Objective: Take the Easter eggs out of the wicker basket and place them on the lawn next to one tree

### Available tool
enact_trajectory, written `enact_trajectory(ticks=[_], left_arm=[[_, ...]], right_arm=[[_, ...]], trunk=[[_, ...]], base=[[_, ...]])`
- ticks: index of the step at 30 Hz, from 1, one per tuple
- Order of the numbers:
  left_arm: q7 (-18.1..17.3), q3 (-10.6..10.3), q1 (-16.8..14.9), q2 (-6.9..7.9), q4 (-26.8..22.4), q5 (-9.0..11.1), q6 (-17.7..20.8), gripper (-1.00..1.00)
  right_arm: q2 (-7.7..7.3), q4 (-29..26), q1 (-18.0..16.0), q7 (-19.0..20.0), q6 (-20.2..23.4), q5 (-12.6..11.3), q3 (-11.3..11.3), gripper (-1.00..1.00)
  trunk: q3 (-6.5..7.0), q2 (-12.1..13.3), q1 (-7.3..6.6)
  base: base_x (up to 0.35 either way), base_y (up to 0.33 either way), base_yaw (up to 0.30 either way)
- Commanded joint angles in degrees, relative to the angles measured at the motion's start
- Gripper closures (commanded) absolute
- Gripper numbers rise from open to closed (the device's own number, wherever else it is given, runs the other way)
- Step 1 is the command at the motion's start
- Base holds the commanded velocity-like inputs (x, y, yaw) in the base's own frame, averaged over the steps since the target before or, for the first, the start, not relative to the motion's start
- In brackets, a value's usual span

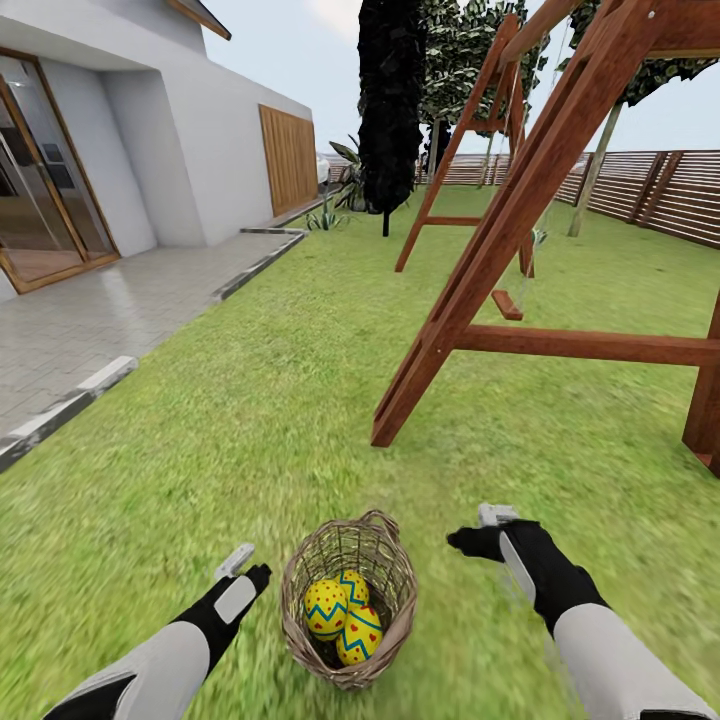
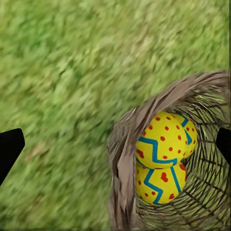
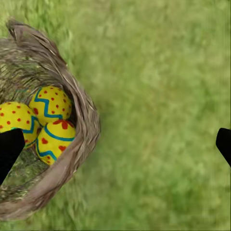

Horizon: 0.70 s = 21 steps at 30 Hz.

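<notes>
1. Left claw point(image 1: 250, 565) hangs over the lawn point(image 1: 200, 450), just beside the wicker basket point(image 1: 395, 575). Its fingers are spread wide and hold nothing.
2. Inside the basket sit the three Easter eggs point(image 1: 343, 608), yellow with blue zigzags and red dots, all touching.
3. Right claw point(image 1: 478, 530) is on the basket's other side, near it, open and empty too.
4. Farther off stand a house point(image 1: 150, 130) on the left, a black-leaved tree point(image 1: 390, 100), a wooden swing frame point(image 1: 520, 200) and a fence point(image 1: 650, 190).
</notes>
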Motion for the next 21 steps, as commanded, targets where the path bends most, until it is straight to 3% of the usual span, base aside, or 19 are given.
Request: enact_trajectory(ticks=[1,7,11,14,21], left_arm=[[0.3,-0.2,0.0,-0.11,-0.1,0.5,0.2,-1.00],[-2.5,-0.2,0.0,-0.88,0.0,0.5,0.3,-1.00],[-5.9,-0.2,0.0,-1.05,0.1,0.5,0.3,-1.00],[-6.8,-0.2,0.0,-1.06,0.1,0.5,0.3,-1.00],[-7.1,-0.2,0.0,-1.07,0.1,0.5,0.3,-1.00]], right_arm=[[-1.08,-0.5,0.0,4.6,0.4,-1.0,-0.7,-1.00],[-5.59,-0.8,0.0,26.9,0.5,-1.7,-2.9,-1.00],[-6.48,-0.7,0.0,37.2,0.4,-1.6,-5.5,-1.00],[-6.59,-0.7,0.0,40.4,0.4,-1.5,-6.0,-1.00],[-6.89,-0.8,0.0,42.0,0.4,-1.6,-6.2,-1.00]], trunk=[[-0.05,0.0,0.00],[-0.05,0.0,0.00],[-0.77,-1.6,0.88],[-1.31,-2.8,1.54],[-2.57,-5.6,3.07]], base=[[0.000,0.000,0.000],[0.000,0.000,0.000],[0.000,0.000,0.000],[0.000,0.000,0.000],[0.000,0.000,0.000]])
